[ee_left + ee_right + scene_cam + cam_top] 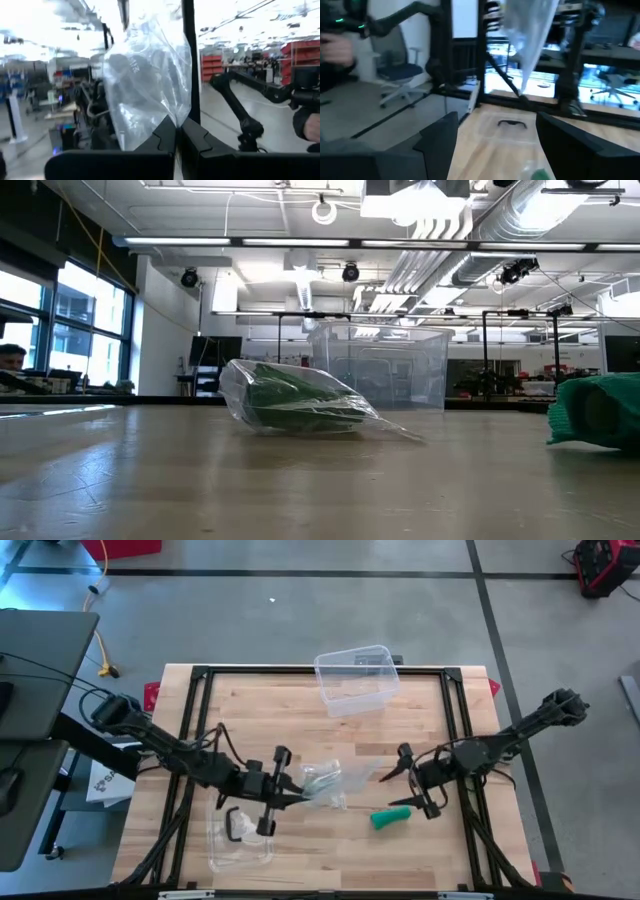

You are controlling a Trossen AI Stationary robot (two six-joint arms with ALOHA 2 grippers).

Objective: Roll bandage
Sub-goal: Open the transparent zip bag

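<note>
A clear plastic bag [325,783] with a green roll inside lies on the wooden table [300,710] near the middle; the low view shows it resting on the tabletop [290,402]. My left gripper [293,792] is shut on another clear bag, an empty one, high above the table. A loose green bandage roll [391,817] lies on the table right of the bag, and shows in the low view [595,410]. My right gripper [390,792] is open just beyond the far side of that roll, its fingers pointing toward the bag. My left gripper pinches an edge of this empty plastic bag [167,122] between its two fingers. The fingers come level from the table's left side. The rest of this bag spreads out beyond the fingertips above the table, slack and crumpled.
A clear plastic box [357,678] stands at the table's far middle. A clear flat lid or tray with a black piece on it [240,835] lies near the front left, close to my left gripper. Black frame rails [320,670] run round the tabletop.
</note>
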